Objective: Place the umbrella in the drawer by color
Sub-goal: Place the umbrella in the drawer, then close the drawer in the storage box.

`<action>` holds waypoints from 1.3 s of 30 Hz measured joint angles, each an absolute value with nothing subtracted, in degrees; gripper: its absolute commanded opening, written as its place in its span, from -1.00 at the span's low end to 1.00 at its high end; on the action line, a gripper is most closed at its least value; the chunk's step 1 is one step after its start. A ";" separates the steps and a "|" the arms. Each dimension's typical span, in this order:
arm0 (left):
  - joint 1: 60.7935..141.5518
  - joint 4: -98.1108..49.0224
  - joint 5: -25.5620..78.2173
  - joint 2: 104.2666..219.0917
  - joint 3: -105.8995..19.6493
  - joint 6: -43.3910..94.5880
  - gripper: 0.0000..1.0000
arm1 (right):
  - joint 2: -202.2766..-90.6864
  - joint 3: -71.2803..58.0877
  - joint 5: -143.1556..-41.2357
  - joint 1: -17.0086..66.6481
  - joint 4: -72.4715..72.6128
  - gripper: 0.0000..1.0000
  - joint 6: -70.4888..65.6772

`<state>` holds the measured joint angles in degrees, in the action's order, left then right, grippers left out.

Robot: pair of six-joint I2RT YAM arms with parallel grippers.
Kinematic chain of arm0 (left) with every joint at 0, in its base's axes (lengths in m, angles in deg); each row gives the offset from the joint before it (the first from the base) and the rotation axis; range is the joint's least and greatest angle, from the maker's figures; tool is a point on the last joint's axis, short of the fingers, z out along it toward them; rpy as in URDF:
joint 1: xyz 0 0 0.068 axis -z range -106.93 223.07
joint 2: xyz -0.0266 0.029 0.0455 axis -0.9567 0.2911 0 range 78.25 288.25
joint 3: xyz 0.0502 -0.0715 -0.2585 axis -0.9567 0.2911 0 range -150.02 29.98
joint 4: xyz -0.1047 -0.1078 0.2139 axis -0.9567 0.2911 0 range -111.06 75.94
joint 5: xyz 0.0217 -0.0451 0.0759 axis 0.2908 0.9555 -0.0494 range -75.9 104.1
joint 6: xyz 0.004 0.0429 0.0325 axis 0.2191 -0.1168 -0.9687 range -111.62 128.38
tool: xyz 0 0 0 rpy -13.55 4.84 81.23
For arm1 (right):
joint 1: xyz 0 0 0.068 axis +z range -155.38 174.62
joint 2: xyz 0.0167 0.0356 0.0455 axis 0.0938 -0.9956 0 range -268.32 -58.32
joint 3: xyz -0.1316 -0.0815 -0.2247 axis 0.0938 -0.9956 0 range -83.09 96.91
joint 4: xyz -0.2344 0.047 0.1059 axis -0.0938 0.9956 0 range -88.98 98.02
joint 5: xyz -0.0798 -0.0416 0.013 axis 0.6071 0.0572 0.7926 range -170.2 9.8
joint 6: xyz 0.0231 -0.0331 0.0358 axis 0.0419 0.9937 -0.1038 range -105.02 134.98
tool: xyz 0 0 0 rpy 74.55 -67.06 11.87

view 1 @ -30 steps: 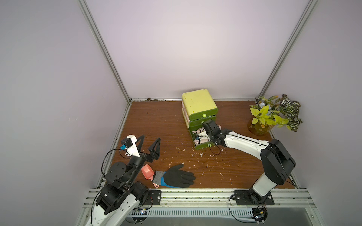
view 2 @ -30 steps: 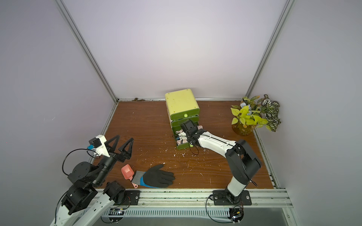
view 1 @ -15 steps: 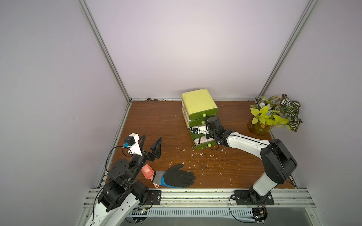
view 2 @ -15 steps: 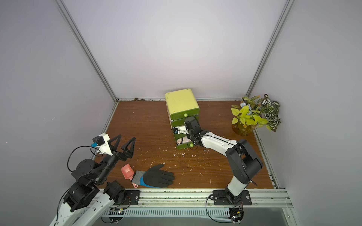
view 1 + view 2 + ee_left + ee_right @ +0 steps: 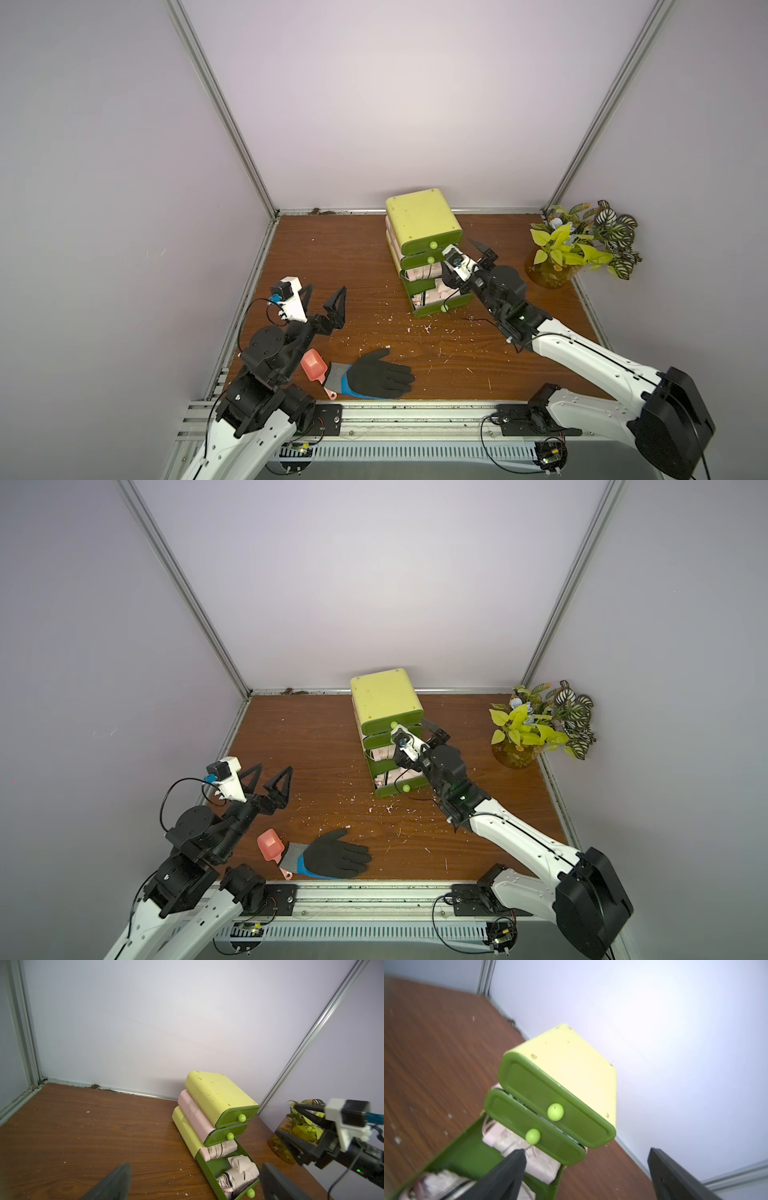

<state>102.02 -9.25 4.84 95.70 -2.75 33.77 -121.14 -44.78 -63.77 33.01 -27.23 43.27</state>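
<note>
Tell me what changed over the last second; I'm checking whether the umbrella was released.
The right gripper opened its fingers, let go of the pink umbrella in the bottom drawer, and lifted out, up beside the upper drawers. The left gripper stayed open, barely shifting; glove, scoop and plant are unmoved.

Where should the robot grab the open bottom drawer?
Probably the round knob on the bottom drawer, pinched from the front. It is the only part sticking out of the flat drawer face, and that face points toward the robot.
</note>
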 measured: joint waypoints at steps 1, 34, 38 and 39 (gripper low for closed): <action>101.83 -9.71 4.86 96.71 -2.75 34.14 1.00 | -119.33 -46.79 -63.55 32.92 -28.58 0.98 38.64; 89.76 -47.65 33.87 177.56 -41.98 43.88 1.00 | -118.59 -69.02 -73.41 32.31 -27.05 0.94 -10.43; 88.69 -43.89 37.30 186.12 -51.82 40.87 1.00 | -121.69 -69.02 -74.81 32.31 -28.58 0.93 -10.93; 88.56 -42.51 37.91 188.27 -54.68 39.84 1.00 | -122.26 -69.02 -75.01 32.31 -29.11 0.92 -11.02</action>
